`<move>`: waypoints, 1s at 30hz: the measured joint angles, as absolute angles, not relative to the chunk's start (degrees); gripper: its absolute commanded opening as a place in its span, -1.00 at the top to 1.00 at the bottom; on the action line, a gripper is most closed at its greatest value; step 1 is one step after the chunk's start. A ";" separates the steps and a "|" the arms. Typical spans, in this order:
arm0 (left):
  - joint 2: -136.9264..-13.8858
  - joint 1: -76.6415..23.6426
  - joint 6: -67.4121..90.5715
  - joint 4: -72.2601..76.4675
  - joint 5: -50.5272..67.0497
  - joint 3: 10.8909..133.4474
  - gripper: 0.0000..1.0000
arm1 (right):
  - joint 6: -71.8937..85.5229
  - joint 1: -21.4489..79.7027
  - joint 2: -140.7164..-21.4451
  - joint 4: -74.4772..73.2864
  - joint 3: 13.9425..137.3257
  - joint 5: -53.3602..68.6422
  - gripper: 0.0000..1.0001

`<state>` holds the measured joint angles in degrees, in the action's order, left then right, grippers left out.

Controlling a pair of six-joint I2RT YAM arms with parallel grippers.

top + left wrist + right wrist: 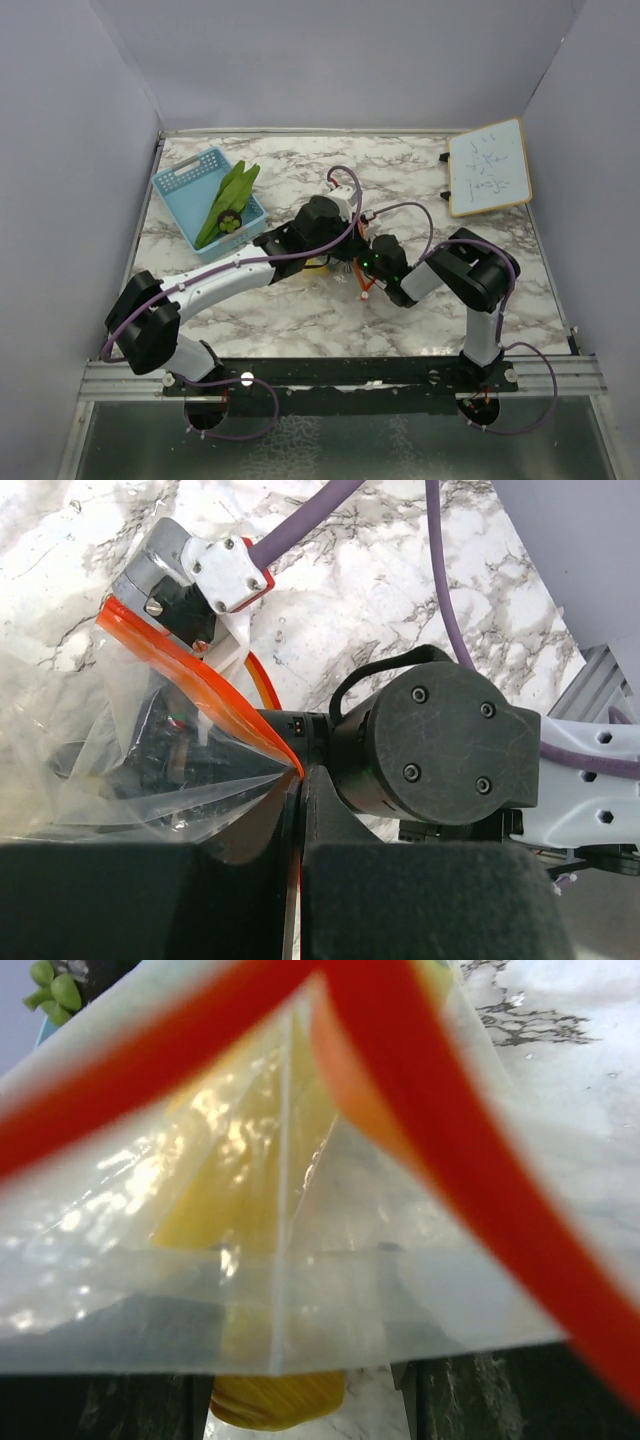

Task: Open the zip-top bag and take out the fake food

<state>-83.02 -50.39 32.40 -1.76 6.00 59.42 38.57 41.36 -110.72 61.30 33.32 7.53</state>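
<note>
The clear zip-top bag (120, 790) hangs between my two grippers at the table's middle (352, 278). My left gripper (297, 780) is shut on the middle of its orange-red zip strip (190, 675). My right gripper (305, 1410) reaches into the bag's mouth with its fingers (100, 1410) apart. The zip strip (470, 1160) drapes over its camera. The yellow piece (275, 1405) lies between those fingers, partly behind plastic. The long green leafy piece (228, 195) and the small dark round piece (229, 223) lie in the basket.
The light-blue mesh basket (185, 180) stands at the back left. A small whiteboard (487, 167) lies at the back right. The right arm's black wrist (430, 740) sits close beside my left fingers. Grey walls enclose the marble table (300, 320).
</note>
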 measured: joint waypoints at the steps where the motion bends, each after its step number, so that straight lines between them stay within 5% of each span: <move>1: -82.96 -50.39 32.34 -1.85 5.98 59.31 1.00 | 38.06 41.39 -110.72 61.52 33.28 8.05 -0.21; 5: -82.15 -50.30 31.90 -2.00 5.96 58.54 1.00 | 35.81 41.41 -110.74 64.34 31.46 11.55 -0.52; 20: -80.51 -48.86 30.89 -2.28 6.00 56.12 1.00 | 32.56 41.41 -117.51 79.55 29.02 26.65 -0.75; 25: -79.42 -47.57 30.72 -2.37 6.07 56.10 1.00 | 28.51 41.54 -116.22 77.03 28.75 28.64 -0.65; 30: -78.35 -45.28 30.74 -2.42 7.31 55.11 1.00 | 24.69 41.56 -113.93 71.68 28.64 28.86 -0.19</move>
